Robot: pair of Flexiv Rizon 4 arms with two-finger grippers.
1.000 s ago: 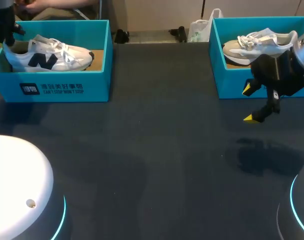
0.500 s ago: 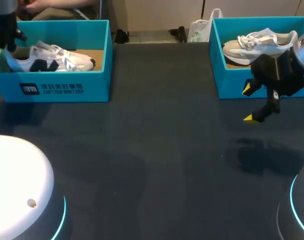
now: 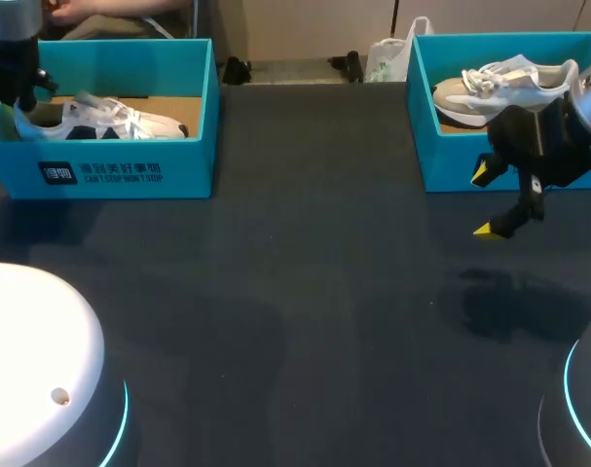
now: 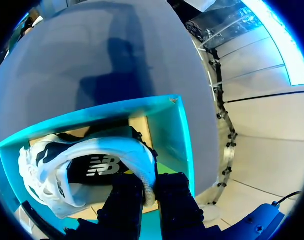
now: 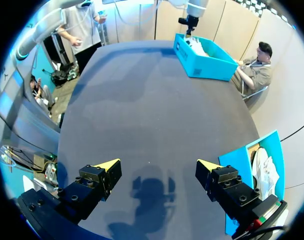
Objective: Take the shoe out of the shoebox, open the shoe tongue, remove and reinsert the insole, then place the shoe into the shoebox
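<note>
Left wrist view: left gripper (image 4: 150,195) pinches heel of white mesh sneaker (image 4: 106,146) inside turquoise cardboard shoebox (image 4: 168,131).
Probably final placing; next, release once sole rests.

Bare table (image 3: 305,292) spans between left shoebox (image 3: 129,173) and right shoebox (image 3: 446,161); left gripper (image 4: 149,185), clamped on the white sneaker (image 3: 129,122) heel, occupies the left shoebox's outer end; right gripper (image 3: 483,202) hangs splayed before the right shoebox

Upper left: shoebox (image 3: 129,170) front wall hides shoe (image 3: 129,122) sole; left gripper (image 3: 25,95) fingertips unseen, probably behind the heel.
</note>
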